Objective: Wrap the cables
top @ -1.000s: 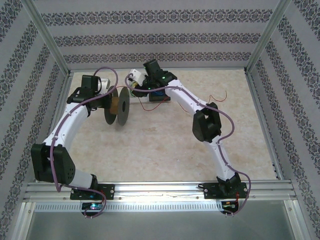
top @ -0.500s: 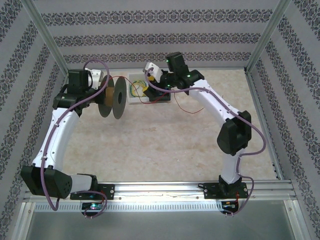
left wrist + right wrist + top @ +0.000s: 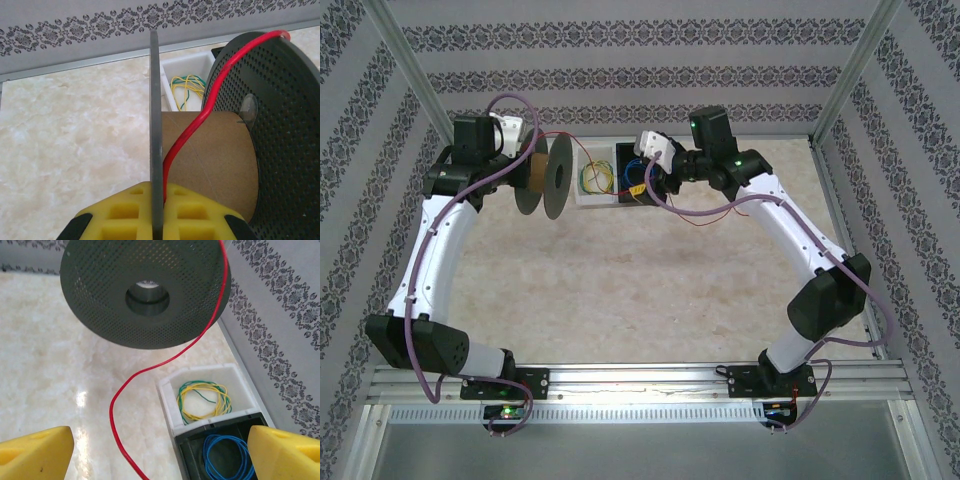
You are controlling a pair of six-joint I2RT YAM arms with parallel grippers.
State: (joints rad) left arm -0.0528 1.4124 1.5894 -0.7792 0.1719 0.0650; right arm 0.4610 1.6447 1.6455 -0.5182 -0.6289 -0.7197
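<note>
Over the table [image 3: 650,280], the left tool [image 3: 156,202] is clamped on one flange [image 3: 155,100] of the spool [image 3: 545,182], cardboard core [image 3: 210,150] just ahead. The right tool [image 3: 160,455] stands apart, the red wire [image 3: 150,369] hanging loose between its fingers [image 3: 35,452]. Best to pinch it there, hold tension, and guide it onto the core.

- Spool [image 3: 546,181]: two black perforated discs on a brown cardboard core [image 3: 215,160], discs on edge, well left of centre at the far end of the table [image 3: 650,290].
- White bin [image 3: 167,400] just right of it, holding a yellow-green wire coil [image 3: 592,181].
- Black bin [image 3: 215,424] touching the white one, holding a blue coil [image 3: 635,172].
- Tabletop is beige marble.
- Patterned walls [image 3: 640,75]; aluminium rail [image 3: 640,375] at near edge.
</note>
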